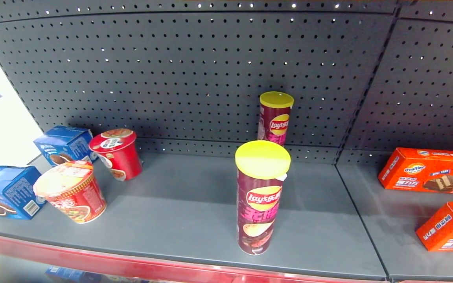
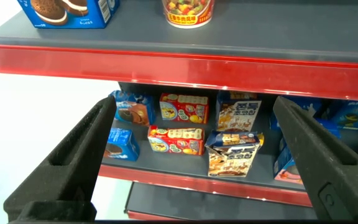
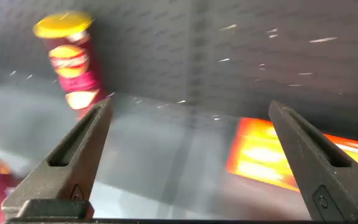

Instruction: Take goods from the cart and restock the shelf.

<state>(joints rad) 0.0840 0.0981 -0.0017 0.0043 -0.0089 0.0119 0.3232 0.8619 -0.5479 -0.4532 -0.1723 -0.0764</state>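
Note:
Two maroon chip cans with yellow lids stand upright on the grey shelf point(image 1: 179, 212): one near the front edge point(image 1: 261, 200), one against the pegboard back point(image 1: 274, 120). My right gripper point(image 3: 191, 106) is open over the shelf with nothing between its fingers; a chip can point(image 3: 70, 59) stands beyond its one finger and an orange box point(image 3: 272, 155) lies toward the other. My left gripper point(image 2: 194, 102) is open and empty, below and in front of the shelf's red front edge point(image 2: 179, 62), facing the lower shelf.
Two red cup noodles point(image 1: 73, 190) point(image 1: 117, 153) and two blue cookie boxes point(image 1: 6, 192) point(image 1: 64, 143) fill the shelf's left end. Orange boxes point(image 1: 427, 169) point(image 1: 448, 226) lie on the right bay. Several snack boxes point(image 2: 179, 124) stand on the lower shelf.

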